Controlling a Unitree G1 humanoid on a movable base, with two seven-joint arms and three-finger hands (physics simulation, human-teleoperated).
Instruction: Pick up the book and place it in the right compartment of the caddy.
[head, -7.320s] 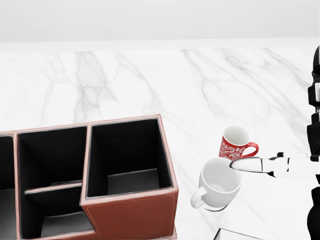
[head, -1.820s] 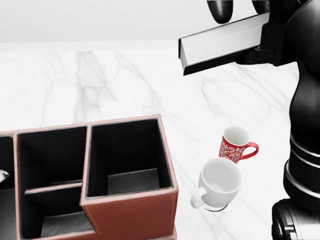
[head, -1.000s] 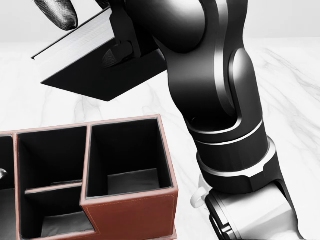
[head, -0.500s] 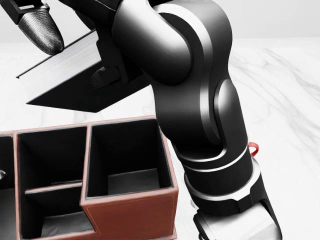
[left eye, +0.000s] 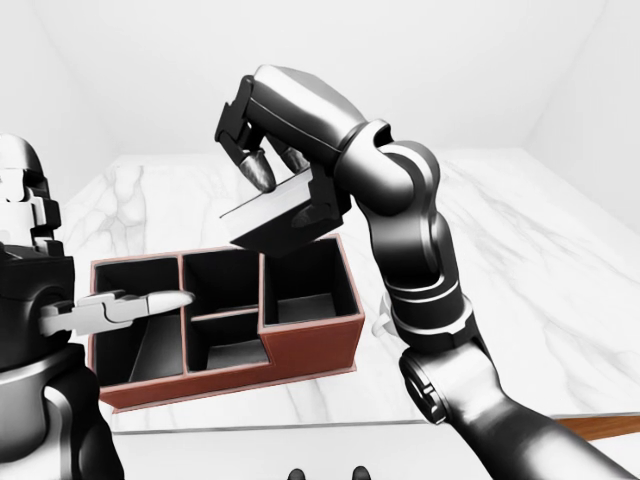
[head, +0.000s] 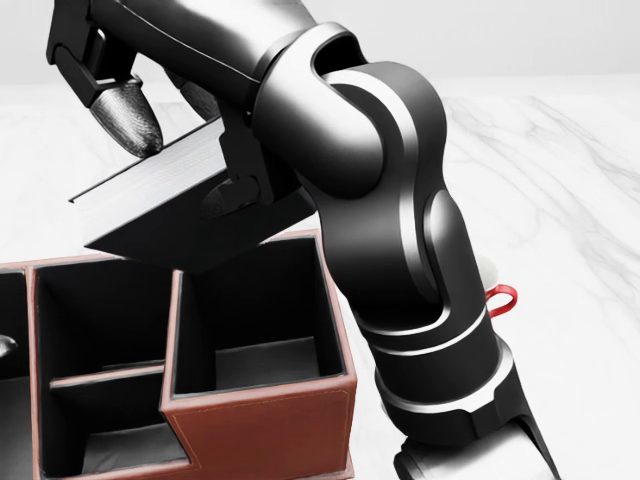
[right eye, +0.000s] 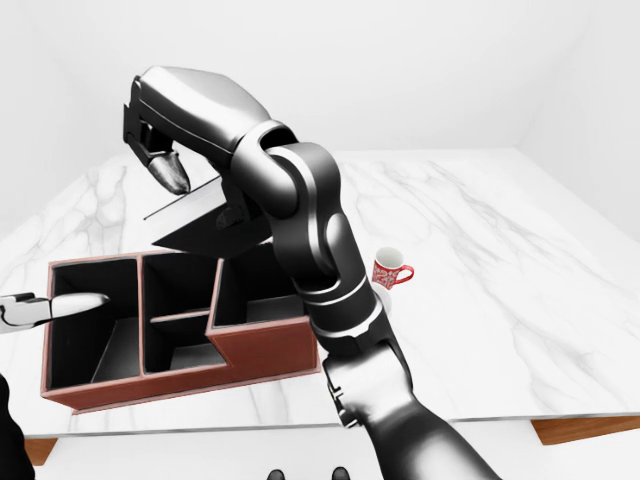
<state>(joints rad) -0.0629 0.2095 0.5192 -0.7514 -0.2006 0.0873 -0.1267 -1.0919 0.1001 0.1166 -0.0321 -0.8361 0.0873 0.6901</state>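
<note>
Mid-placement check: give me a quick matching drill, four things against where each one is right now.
Things:
1. book
2. red mug
3. left hand
4. right compartment

Places:
A. over the caddy's left side
B. held tilted in the right hand
C. on the marble, right of the caddy
D. under the book, nothing in it

Pairs: 1-B, 2-C, 3-A, 4-D

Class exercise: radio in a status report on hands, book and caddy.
Right robot hand shut on book, tilted above caddy. Left robot hand open beside caddy. Compartment mouth unobstructed.

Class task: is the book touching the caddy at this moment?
Cannot tell: in the head view the book overlaps the caddy rim, with no clear gap or contact.
</note>
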